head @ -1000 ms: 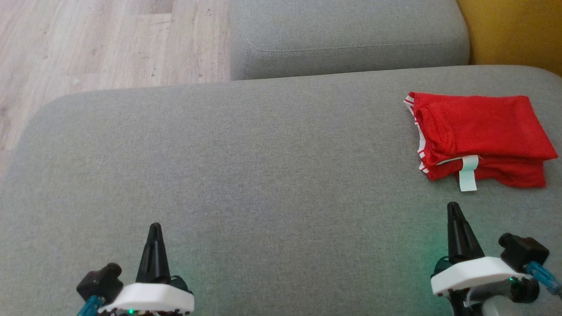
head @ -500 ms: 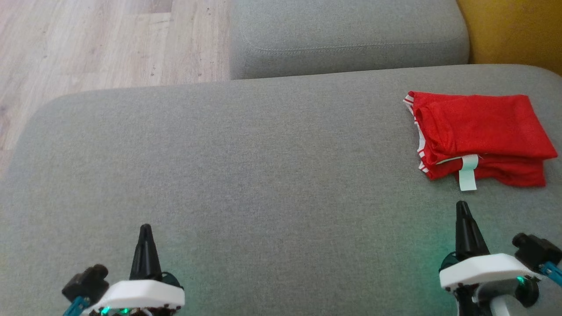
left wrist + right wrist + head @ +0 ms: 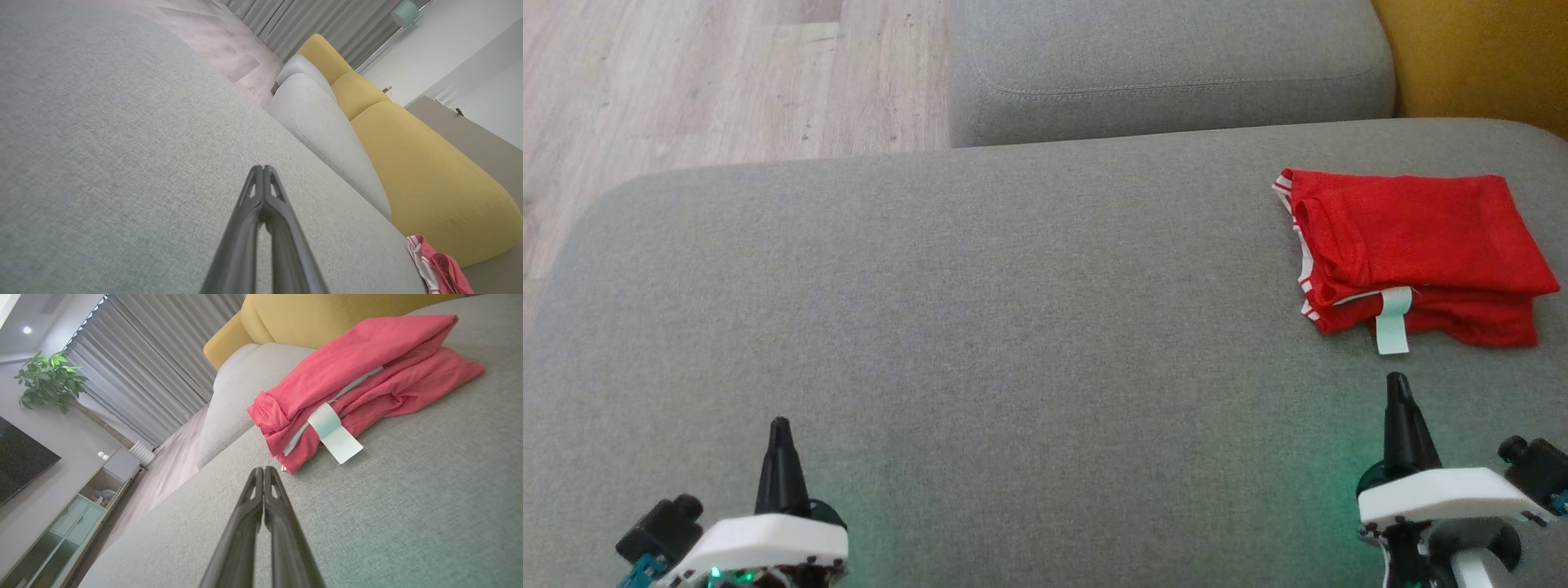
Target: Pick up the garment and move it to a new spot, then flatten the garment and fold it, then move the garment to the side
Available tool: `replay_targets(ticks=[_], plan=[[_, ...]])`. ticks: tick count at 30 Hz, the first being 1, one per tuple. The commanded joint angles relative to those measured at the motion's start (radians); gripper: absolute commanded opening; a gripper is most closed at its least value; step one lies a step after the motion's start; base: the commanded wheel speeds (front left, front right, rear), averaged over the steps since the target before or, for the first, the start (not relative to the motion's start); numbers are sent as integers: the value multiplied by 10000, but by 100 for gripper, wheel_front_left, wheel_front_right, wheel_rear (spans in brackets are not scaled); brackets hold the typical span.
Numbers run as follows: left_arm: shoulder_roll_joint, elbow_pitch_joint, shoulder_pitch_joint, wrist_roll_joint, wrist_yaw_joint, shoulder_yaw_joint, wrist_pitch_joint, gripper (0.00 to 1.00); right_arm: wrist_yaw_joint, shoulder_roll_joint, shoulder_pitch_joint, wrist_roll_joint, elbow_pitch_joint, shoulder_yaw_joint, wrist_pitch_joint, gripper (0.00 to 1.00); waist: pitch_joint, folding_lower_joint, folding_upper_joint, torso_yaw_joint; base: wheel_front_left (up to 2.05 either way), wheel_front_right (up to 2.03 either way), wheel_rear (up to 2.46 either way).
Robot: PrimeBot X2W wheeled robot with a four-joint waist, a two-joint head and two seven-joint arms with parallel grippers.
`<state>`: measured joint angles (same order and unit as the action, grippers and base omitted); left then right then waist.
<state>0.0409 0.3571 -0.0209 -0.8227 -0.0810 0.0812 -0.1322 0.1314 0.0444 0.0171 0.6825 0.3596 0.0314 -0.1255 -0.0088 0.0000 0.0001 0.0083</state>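
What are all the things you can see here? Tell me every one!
garment: one, red with white trim, folded on the big cushion's right side
label: one, pale, sticking out of the garment's near edge
big cushion: one, grey, in front
small cushion: one, grey, behind the big cushion
sofa: one, yellow, far right corner
floor: one, pale wood, far left
curtains: grey, along the far window
plant: one, green, beside the curtains
cabinet: one, pale, by the wall
left tool: one, black, shut, lower left
right tool: one, black, shut, lower right, near the garment, not touching
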Motion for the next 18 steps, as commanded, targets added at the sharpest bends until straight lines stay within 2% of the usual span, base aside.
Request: replay_targets(ticks=[1,18], plan=[[33,-373,-558,-241,-80,-250,65,0,-3,33,589,310,-386,-19,63,0,2,0,-1,-1,0,0,0],[45,-530,-624,-1844,-168,-607,568,0,-4,38,656,2193,-546,159,553,0,27,0,-1,-18,0,0,0]])
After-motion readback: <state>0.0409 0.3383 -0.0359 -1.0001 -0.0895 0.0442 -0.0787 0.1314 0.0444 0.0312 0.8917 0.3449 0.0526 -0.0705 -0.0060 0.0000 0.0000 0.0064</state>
